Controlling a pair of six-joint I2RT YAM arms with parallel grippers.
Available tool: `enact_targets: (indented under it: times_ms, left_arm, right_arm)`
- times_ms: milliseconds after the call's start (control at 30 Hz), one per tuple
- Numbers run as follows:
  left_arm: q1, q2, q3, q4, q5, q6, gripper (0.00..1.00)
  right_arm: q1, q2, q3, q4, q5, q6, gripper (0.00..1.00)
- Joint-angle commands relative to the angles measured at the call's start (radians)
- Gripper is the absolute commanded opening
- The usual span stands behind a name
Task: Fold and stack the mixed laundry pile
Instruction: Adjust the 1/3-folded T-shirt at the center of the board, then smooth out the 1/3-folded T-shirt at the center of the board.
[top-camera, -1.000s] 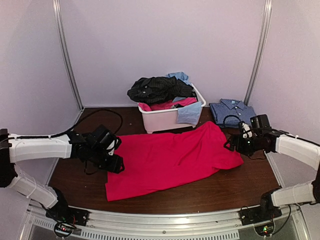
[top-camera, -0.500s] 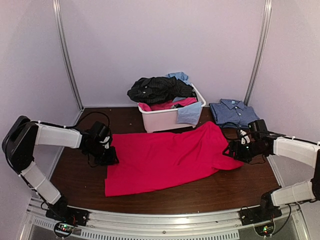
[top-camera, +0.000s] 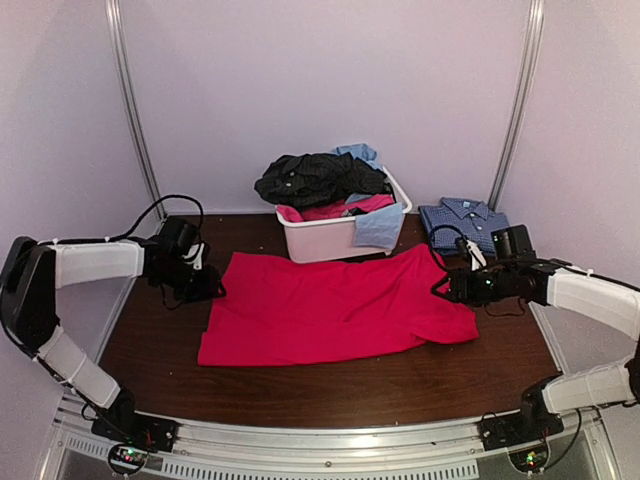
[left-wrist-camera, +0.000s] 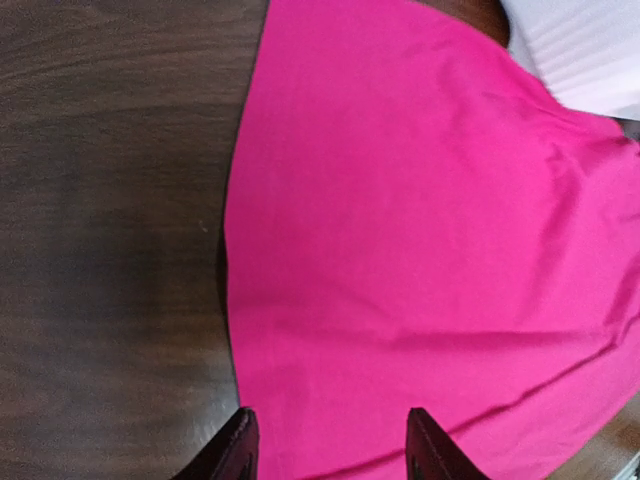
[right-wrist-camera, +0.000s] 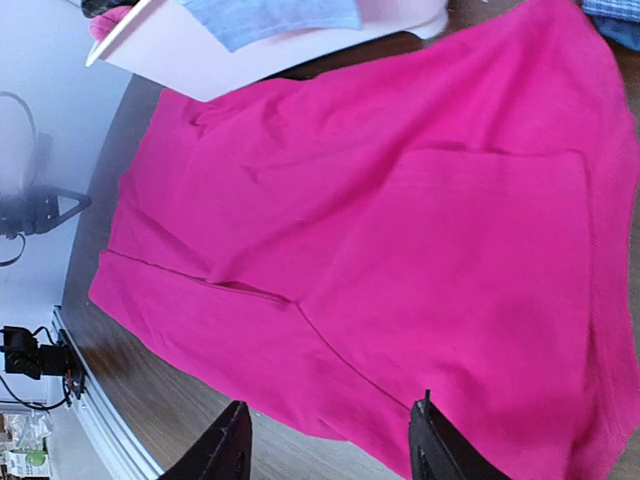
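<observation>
A bright pink-red garment (top-camera: 330, 305) lies spread flat on the dark wooden table (top-camera: 330, 385), in front of the tub. My left gripper (top-camera: 205, 287) is at its left edge, open; in the left wrist view the cloth (left-wrist-camera: 420, 250) lies flat beyond the parted fingertips (left-wrist-camera: 240, 450). My right gripper (top-camera: 445, 290) hovers at the garment's right end, open, over the cloth (right-wrist-camera: 400, 230) with nothing between its fingers. The rest of the laundry pile sits in the tub: a black garment (top-camera: 315, 178), pink cloth and light blue pieces (top-camera: 378, 225).
The white plastic tub (top-camera: 335, 242) stands at the back centre, touching the garment's far edge. A folded blue checked shirt (top-camera: 465, 222) lies at the back right. Metal posts and white walls close in the table's back and sides.
The left gripper has moved back and left along the garment's edge, and the cloth now lies flatter and further left. The right gripper has shifted left over the garment's right end.
</observation>
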Motion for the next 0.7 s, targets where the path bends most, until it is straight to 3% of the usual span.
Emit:
enact_targets:
  times_ms: [0, 167, 400, 667]
  left_arm:
    - [-0.005, -0.202, -0.125, -0.030, 0.051, -0.030, 0.52]
    - [-0.004, -0.297, -0.237, -0.017, 0.064, -0.087, 0.53]
    - [-0.004, -0.262, -0.266, -0.009, 0.081, -0.104, 0.53]
    - [-0.005, -0.222, -0.265, -0.014, 0.039, -0.124, 0.54]
  right_arm:
    - [0.110, 0.134, 0.148, 0.067, 0.004, -0.132, 0.51]
    - [0.225, 0.349, 0.334, 0.010, 0.046, -0.275, 0.46]
    - [0.265, 0.597, 0.540, -0.150, 0.133, -0.402, 0.41]
    - [0.269, 0.658, 0.562, -0.188, 0.379, -0.277, 0.40]
